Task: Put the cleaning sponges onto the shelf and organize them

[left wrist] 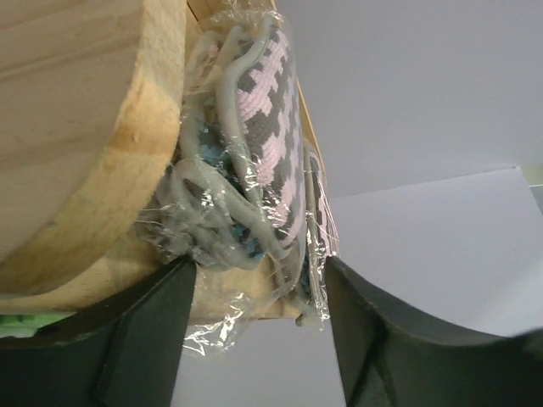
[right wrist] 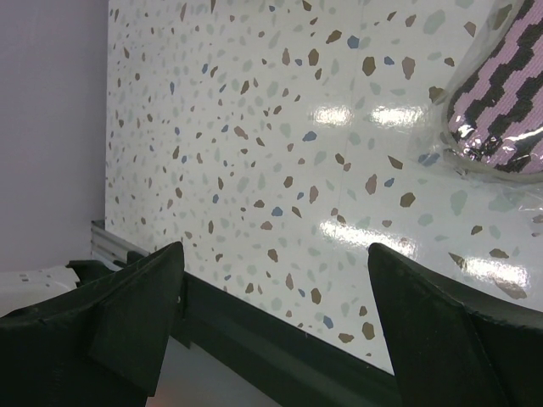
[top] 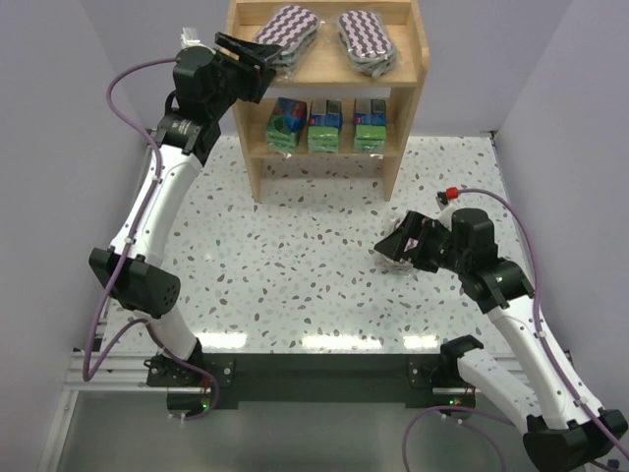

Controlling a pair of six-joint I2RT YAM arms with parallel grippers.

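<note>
Near: the right fingers (right wrist: pixel 127 331) are standing wide apart over the desk (right wrist: pixel 254 170), gripping nothing. The third oval pad (right wrist: pixel 501 93) is lying just beside them, off-centre — closing from here is likely catching only loose wrap, letting the pad slip. Beyond: the shelf (top: pixel 251 157) is holding three green-and-blue packs (top: pixel 324 125) on its lower tier and two oval pads (top: pixel 366 39) on top. Farthest: the left fingers (left wrist: pixel 136 339) are closing around the left top pad (left wrist: pixel 263 127), which is sitting at the shelf's edge — a careless retreat is risking snagging its wrap and dragging it off.
</note>
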